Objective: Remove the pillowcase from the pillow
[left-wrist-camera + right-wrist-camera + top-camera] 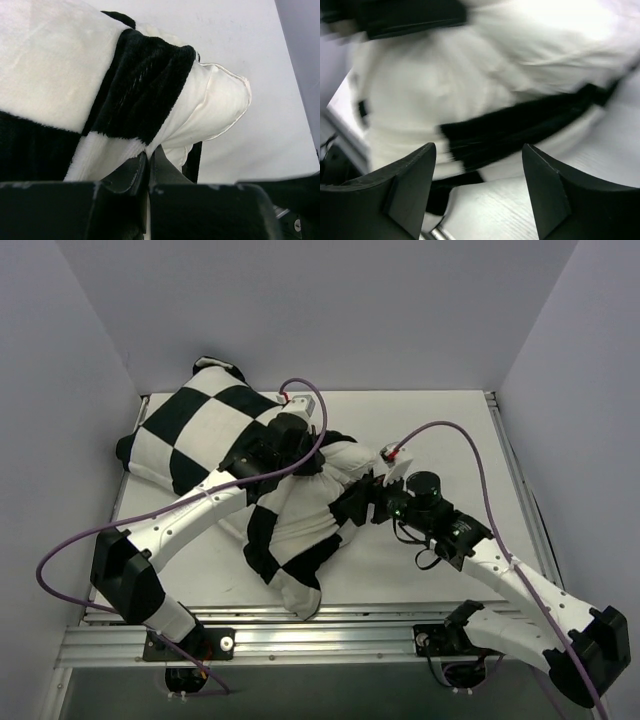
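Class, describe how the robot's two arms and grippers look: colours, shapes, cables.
The left arm and right arm have white links with black joints. A purple cable loops along each. The left gripper and right gripper are black, each with two broad wedge-shaped fingers.

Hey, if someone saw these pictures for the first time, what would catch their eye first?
The black-and-white checkered pillowcase, bunched across the left and middle of the table, grabs the eye first. A bare white pillow corner pokes out of it by the left gripper, whose fingers pinch the cloth. The right gripper hangs open beside it.
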You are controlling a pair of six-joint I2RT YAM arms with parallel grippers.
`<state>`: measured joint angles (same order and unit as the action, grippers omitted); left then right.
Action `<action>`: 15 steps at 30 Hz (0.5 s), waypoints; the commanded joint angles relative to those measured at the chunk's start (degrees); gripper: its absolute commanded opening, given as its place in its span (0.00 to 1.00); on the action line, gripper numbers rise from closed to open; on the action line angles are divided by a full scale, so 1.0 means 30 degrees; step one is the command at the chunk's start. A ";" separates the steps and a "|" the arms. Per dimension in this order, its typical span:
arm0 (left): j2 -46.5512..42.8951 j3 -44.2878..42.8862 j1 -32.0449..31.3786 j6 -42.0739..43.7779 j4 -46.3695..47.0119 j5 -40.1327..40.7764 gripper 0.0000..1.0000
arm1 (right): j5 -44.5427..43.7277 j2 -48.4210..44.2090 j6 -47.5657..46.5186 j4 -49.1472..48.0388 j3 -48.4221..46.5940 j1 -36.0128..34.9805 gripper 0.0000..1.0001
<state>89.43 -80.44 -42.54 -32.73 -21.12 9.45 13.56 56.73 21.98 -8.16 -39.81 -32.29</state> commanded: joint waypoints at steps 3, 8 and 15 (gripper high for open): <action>-0.1596 0.0155 0.0412 0.0889 0.1066 0.0600 0.02 | 0.0461 0.0129 -0.3806 0.0055 -0.1698 -0.4080 0.66; -0.1537 -0.0109 0.0412 0.1213 0.0421 -0.0016 0.02 | -0.0038 0.2298 -0.6122 0.0260 -0.3514 -0.5961 0.69; -0.1567 -0.0021 0.0412 0.1125 0.0333 -0.0075 0.02 | -0.0711 0.4991 -0.8291 -0.0502 -0.4335 -0.7458 0.70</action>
<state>87.74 -79.44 -42.44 -30.76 -22.06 8.51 13.47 69.23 2.52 -7.90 -49.84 -53.98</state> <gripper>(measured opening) 0.051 0.696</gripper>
